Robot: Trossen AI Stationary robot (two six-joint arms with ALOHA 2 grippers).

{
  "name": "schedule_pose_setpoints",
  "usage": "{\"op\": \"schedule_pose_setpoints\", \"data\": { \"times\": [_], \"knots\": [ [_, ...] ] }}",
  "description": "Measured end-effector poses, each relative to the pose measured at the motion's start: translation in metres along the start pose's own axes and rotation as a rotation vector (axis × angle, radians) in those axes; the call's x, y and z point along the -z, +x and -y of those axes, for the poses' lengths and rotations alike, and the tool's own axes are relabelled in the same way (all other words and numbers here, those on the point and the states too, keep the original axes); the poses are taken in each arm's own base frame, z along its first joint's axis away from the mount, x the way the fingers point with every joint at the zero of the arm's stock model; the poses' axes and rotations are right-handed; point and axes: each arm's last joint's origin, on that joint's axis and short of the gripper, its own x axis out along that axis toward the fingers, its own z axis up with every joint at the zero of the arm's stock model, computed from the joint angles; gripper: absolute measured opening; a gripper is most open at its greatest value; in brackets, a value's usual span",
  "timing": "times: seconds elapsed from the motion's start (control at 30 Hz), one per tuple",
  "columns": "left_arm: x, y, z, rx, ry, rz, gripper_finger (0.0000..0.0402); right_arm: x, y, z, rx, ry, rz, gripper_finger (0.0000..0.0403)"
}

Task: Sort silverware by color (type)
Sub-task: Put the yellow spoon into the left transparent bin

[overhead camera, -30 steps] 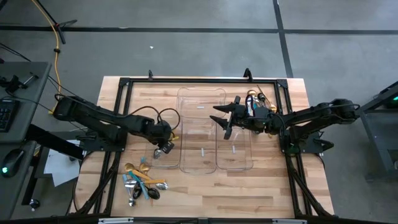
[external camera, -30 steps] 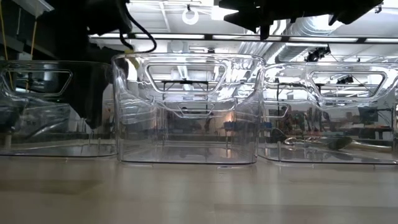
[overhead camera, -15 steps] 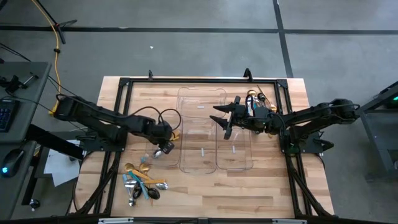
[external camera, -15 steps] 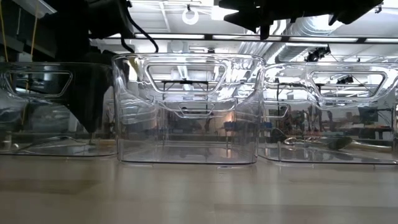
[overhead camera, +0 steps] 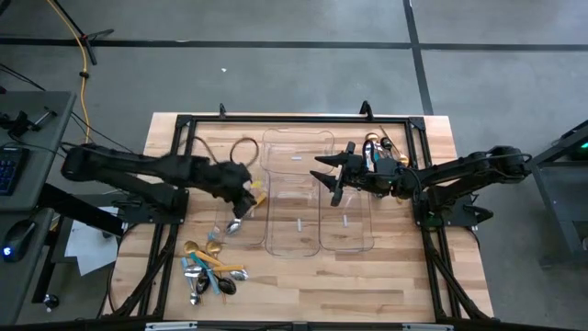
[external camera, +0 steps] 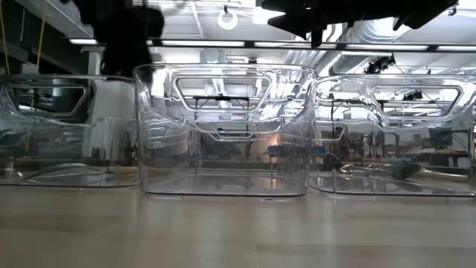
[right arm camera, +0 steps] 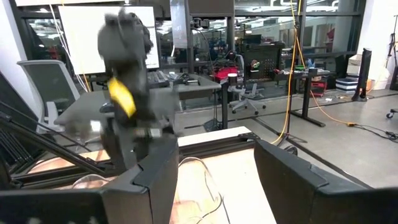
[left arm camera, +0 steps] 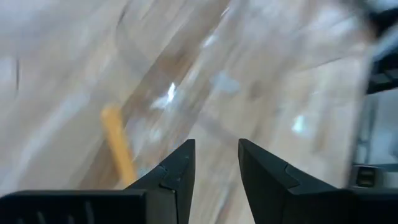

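Clear plastic trays point(overhead camera: 299, 191) stand three abreast on the wooden bench point(overhead camera: 404, 276); the left end effector point(overhead camera: 246, 195) hangs above the leftmost tray point(overhead camera: 231, 195), its fingers parted with nothing between them, as the left wrist view shows; below it an orange-handled piece point(left arm camera: 118, 149) lies in that tray, its silver bowl end point(overhead camera: 232, 226) showing in the high view; the step in hand looks like the moment just after a drop, one piece sorted; the remaining silverware point(overhead camera: 208, 268), gold, light-blue and teal among it, lies in two heaps on the bench, one at the back right by the right arm, the other near the front left corner, well apart from the end effector; the next move, I judge, calls for swinging the left arm back to that heap and singling out one piece, which will be fiddly since they overlap; the right end effector point(overhead camera: 333, 179) waits over the right-hand trays, open and empty; compared with a second ago, the left end effector has opened, let go of its piece, and lifted toward the back of the tray; the right arm has not stirred.
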Motion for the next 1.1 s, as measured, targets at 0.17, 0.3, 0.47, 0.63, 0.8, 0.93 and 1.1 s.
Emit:
{"op": "schedule_pose_setpoints", "data": {
  "times": [0.17, 0.3, 0.47, 0.63, 0.8, 0.93, 1.1],
  "knots": [
    [-0.003, -0.041, 0.023, 0.174, 0.217, 0.225, 0.0113, 0.001, 0.000, 0.000, 0.001, -0.005, -0.012, 0.0194],
    [0.009, -0.064, 0.038, 0.153, 0.393, 0.375, 0.0113, 0.002, 0.000, 0.000, 0.000, -0.001, -0.020, 0.0194],
    [0.026, -0.071, 0.051, 0.073, 0.596, 0.558, 0.0113, 0.002, 0.000, 0.000, 0.000, -0.001, -0.019, 0.0194],
    [0.039, -0.052, 0.045, 0.014, 0.701, 0.720, 0.0111, 0.002, 0.000, 0.000, 0.000, -0.004, -0.019, 0.0194],
    [0.039, -0.034, 0.022, -0.016, 0.708, 0.826, 0.0111, 0.002, 0.000, 0.000, 0.001, -0.008, -0.018, 0.0194],
    [0.029, -0.039, 0.007, 0.042, 0.709, 0.854, 0.0111, 0.001, 0.000, 0.000, 0.000, -0.034, -0.010, 0.0194],
    [0.028, -0.044, 0.001, 0.238, 0.755, 0.808, 0.0111, 0.001, 0.000, 0.000, 0.000, -0.051, -0.013, 0.0194]
  ]
}}
